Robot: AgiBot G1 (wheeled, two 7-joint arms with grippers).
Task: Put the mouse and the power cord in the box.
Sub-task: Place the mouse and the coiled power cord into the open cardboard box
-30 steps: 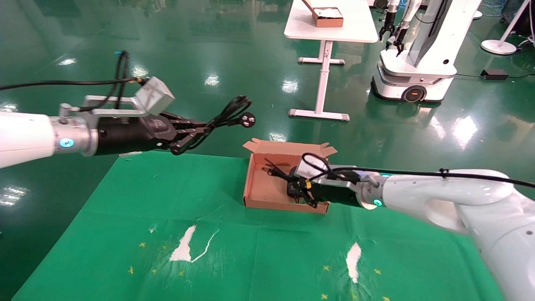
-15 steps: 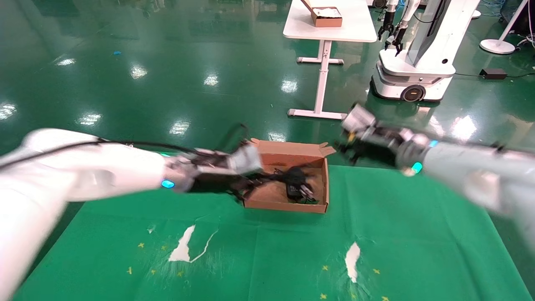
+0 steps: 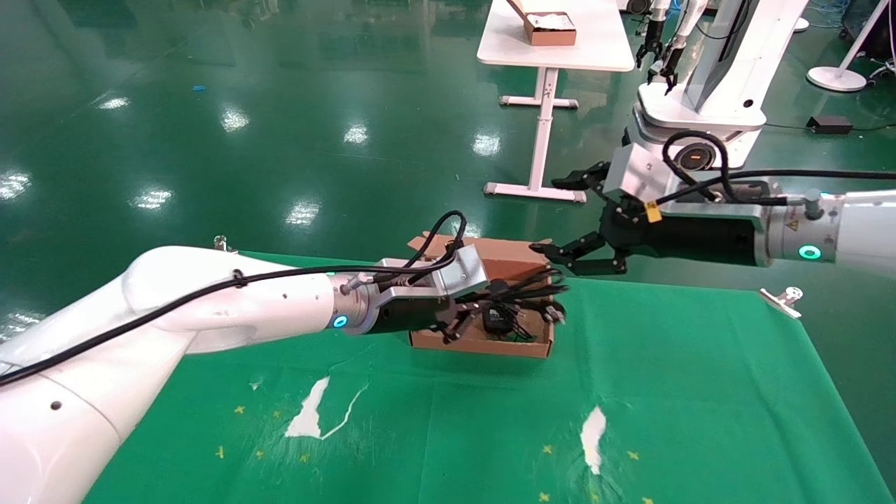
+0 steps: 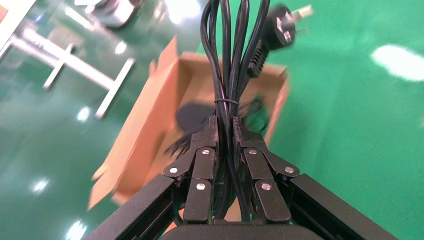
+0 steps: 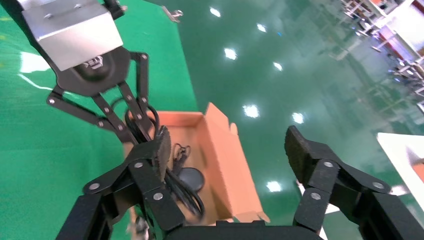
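The brown cardboard box (image 3: 490,344) sits on the green cloth, and the black mouse (image 3: 495,316) lies inside it with its thin cable. My left gripper (image 3: 467,315) hangs over the box, shut on the bundled power cord (image 3: 532,290). The cord's pronged plug (image 3: 553,313) sticks out past the box's right wall. In the left wrist view the cord (image 4: 225,75) runs between the closed jaws, above the box (image 4: 150,115) and mouse (image 4: 192,115). My right gripper (image 3: 546,215) hovers open and empty above the box's far right corner. Its view shows the box (image 5: 225,150) and mouse (image 5: 190,177).
The green cloth (image 3: 448,434) has white torn patches near the front. A metal clip (image 3: 784,297) lies at its right edge. Beyond it, on the green floor, stand a white table (image 3: 553,49) with a reddish box (image 3: 549,28) and another robot (image 3: 700,105).
The left arm swung down from high on the left to over the box, carrying the cord. The right gripper let go inside the box and rose back to the right, open.
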